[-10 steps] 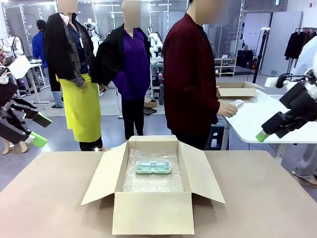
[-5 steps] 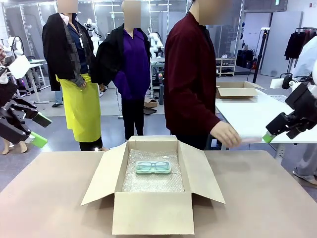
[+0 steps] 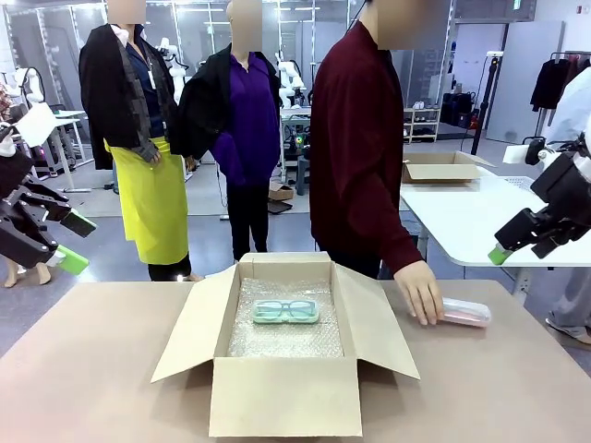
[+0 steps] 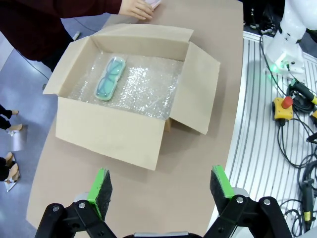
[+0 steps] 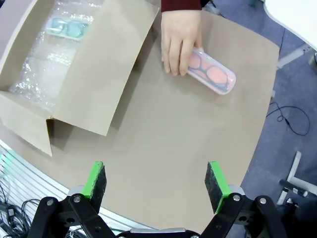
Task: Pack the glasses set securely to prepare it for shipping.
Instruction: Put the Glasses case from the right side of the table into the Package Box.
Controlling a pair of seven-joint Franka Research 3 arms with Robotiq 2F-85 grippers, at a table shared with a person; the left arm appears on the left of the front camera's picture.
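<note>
An open cardboard box (image 3: 284, 397) stands in the middle of the table (image 3: 92, 369), with nothing above its mouth. Its side flaps (image 3: 189, 323) splay outward and slope down, narrowing the room beside each wall; whether their tips touch the table is hard to tell. Inside, bubble wrap (image 3: 286, 343) lines the floor. A mint green case (image 3: 285, 312) lies toward the far wall, leaving the near half bare. Right of the box, a person's hand (image 3: 420, 291) covers the nearer end of a pale pink case (image 3: 469, 315), and the sleeve (image 3: 388, 221) reaches in from the far side. The case's outer end is uncovered. The table left of the box is bare. The left gripper (image 4: 161, 183) and right gripper (image 5: 155, 168) hang spread wide, well apart from everything.
</note>
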